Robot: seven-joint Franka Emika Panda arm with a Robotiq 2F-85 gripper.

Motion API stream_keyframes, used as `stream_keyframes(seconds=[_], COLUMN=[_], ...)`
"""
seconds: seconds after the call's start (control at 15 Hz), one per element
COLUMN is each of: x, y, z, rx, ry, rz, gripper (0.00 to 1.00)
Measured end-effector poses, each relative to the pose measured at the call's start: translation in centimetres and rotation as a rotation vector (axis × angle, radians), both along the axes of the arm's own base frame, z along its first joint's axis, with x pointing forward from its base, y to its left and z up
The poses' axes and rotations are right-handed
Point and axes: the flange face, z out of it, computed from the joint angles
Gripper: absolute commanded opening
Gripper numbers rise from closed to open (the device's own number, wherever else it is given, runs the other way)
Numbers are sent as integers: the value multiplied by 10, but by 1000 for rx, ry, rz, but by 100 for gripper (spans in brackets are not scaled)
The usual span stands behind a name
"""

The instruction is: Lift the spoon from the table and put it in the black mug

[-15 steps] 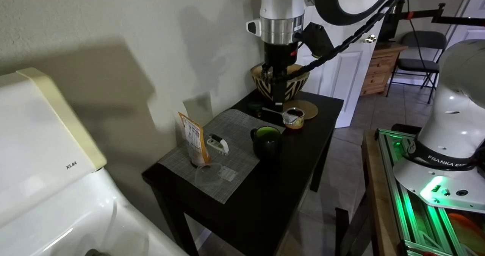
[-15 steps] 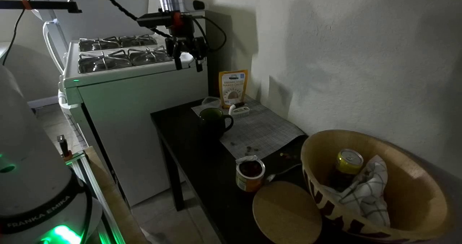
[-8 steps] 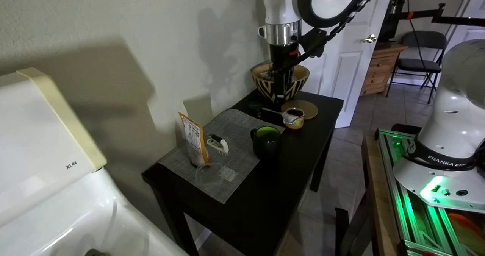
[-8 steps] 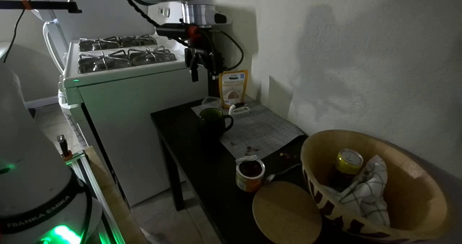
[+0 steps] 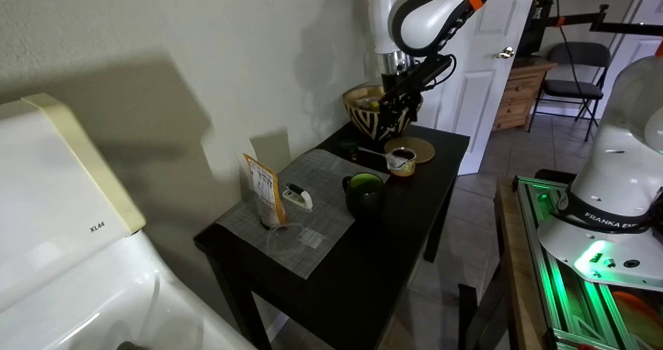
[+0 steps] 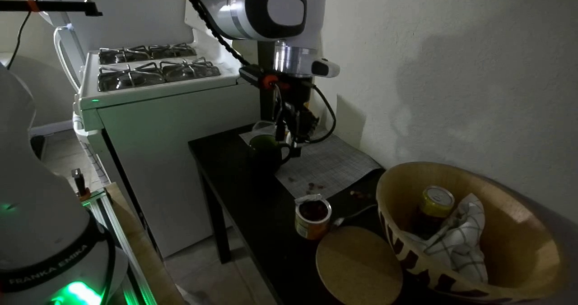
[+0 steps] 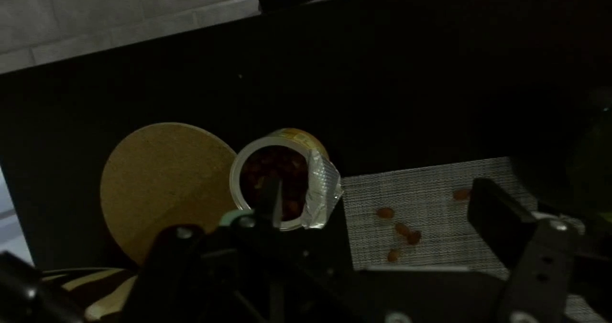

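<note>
- The spoon is found lying on the table; its head is placed close to an opened tub and a round tan board, and its handle is directed toward the large patterned bowl. Contact with any of these cannot be confirmed.
- The claw is observed with its fingers spread wide apart and nothing gripped; it is held above the table, well apart from the spoon.
- In the wrist view, dark red contents are seen in the tub, and its foil lid is folded back to one side.
- Small reddish-brown pieces are scattered on the grey placemat.
- The black mug is stood upright beside the tub's end of the placemat, farther along the table; its green interior is exposed and its handle is turned toward the wall.
- On the placemat, a white brush, an upright pouch and a clear plastic container are noted.
- A yellow-topped can and a checked cloth are contained in the patterned bowl.
</note>
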Motion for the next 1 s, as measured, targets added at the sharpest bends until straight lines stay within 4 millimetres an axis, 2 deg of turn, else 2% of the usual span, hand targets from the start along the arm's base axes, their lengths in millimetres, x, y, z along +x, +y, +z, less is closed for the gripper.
stream_keyframes(seconds=[0.4,0.73,1.0], x=[13,32,36], y=[-5,-49,-81], z=[-7,-45,-79], rx=[-6,-94,-171], ry=[-55,-196,-209], rz=[-40,-118,-294], gripper=[100,100,100])
